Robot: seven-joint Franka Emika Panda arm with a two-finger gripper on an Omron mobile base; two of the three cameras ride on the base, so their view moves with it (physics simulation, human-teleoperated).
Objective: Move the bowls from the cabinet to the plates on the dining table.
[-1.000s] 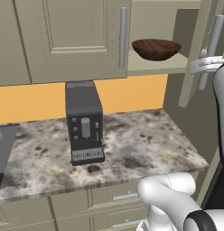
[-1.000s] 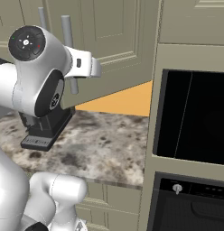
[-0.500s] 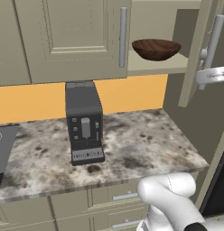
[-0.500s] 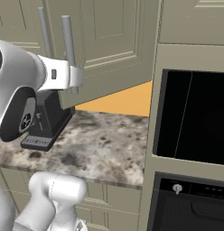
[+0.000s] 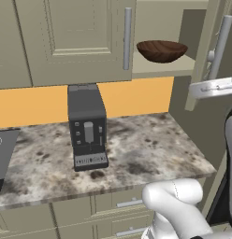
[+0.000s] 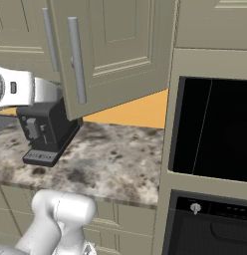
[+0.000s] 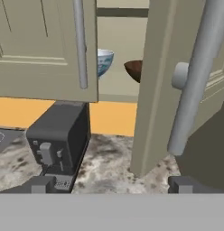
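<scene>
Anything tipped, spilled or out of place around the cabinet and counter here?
Nothing stands out. Both bowls sit upright on the cabinet shelf, the wooden bowl and the patterned bowl; the right door stands open. The coffee machine stands square on the counter.

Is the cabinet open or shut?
Open: the right door is swung out, showing the brown bowl and the white bowl on the shelf.
</scene>
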